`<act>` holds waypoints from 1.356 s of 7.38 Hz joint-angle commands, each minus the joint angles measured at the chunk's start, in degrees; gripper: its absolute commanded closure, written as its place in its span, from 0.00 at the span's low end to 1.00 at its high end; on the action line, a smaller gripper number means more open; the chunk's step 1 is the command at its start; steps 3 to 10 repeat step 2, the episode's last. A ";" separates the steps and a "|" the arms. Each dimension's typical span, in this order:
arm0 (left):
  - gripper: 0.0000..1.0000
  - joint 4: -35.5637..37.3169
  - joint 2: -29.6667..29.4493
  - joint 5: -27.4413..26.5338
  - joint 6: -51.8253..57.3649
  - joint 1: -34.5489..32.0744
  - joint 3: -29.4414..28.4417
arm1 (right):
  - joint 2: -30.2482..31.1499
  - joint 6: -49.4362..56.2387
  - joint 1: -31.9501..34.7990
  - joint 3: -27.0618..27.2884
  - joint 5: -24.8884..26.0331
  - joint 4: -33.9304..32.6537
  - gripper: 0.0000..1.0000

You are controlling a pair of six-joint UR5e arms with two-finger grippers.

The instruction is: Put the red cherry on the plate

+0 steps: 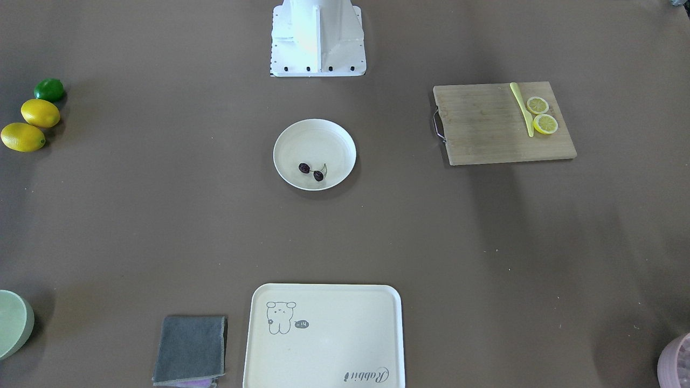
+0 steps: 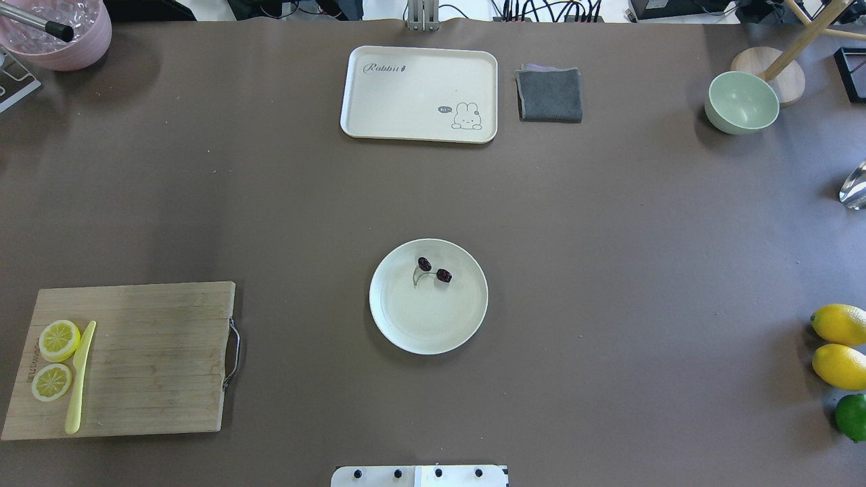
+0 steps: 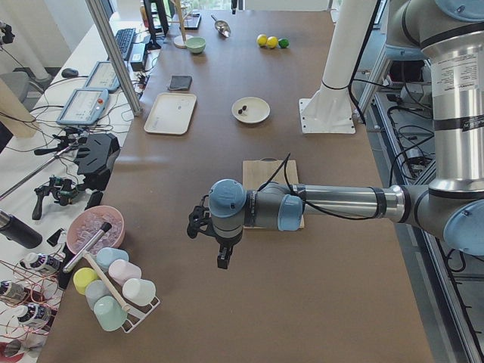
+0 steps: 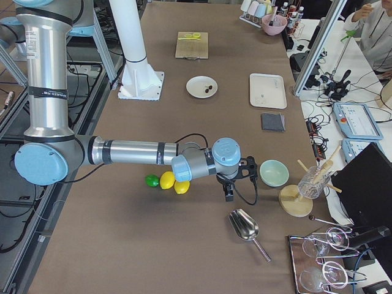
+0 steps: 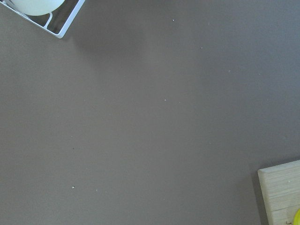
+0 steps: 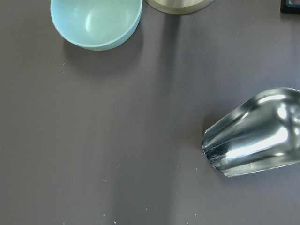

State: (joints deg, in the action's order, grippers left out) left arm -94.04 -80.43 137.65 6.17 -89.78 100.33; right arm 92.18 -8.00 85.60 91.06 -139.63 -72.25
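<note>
The red cherry (image 2: 434, 269), two dark maroon fruits on a pale stem, lies inside the round cream plate (image 2: 428, 331) at the table's middle, toward the plate's far side. The front view shows the cherry (image 1: 311, 171) on the plate (image 1: 302, 137) with nothing touching it. My left gripper (image 3: 221, 261) hangs over bare table past the cutting board, far from the plate, seen only in the left side view; I cannot tell its state. My right gripper (image 4: 229, 195) hovers near the lemons at the other end, also seen only from the side; I cannot tell its state either.
A cream tray (image 2: 418, 95) and a grey cloth (image 2: 549, 95) lie at the far edge. The cutting board (image 2: 155, 358) holds lemon slices (image 2: 58, 339) and a yellow knife (image 2: 79, 379). Lemons (image 2: 839, 345), a green bowl (image 2: 741, 102) and a metal scoop (image 6: 255, 136) sit at the right end.
</note>
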 commanded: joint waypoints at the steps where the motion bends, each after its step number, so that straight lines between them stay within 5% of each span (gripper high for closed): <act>1: 0.02 0.00 0.01 -0.37 0.07 0.04 0.04 | 0.97 0.00 0.00 0.61 -0.12 0.09 0.00; 10: 0.02 0.08 0.01 -0.37 -0.02 0.04 0.04 | 0.98 0.00 0.00 0.53 -0.12 0.09 0.00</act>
